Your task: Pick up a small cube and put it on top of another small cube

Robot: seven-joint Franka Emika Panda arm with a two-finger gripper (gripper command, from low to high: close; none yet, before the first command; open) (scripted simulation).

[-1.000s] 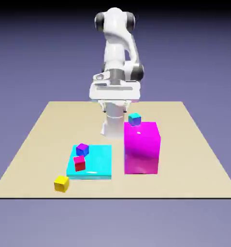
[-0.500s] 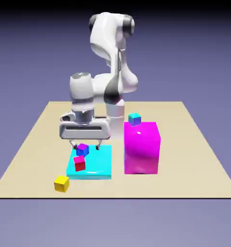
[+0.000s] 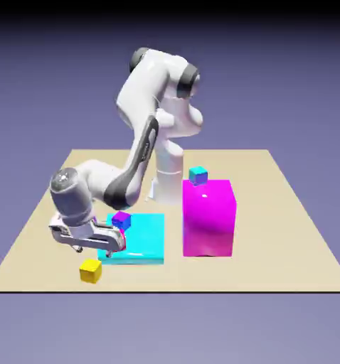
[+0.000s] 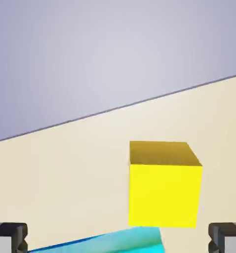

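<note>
Near the bench's (image 3: 272, 234) front edge, on the exterior view's left, the yellow cube (image 3: 91, 271) sat on the bare top, just beside the cyan slab (image 3: 144, 238). The pincer (image 3: 93, 252) was above it, spread wide and empty. The step seemed to be the approach: good practice was to centre the cube between the fingertips, match their faces to its sides, descend straight, and only then squeeze, clear of the slab.

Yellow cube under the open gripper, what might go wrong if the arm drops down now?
The small yellow cube sits right of centre between the open gripper's tips, so one finger might knock it. The flat cyan slab lies close by, so a descending finger could perhaps hit its edge.
</note>
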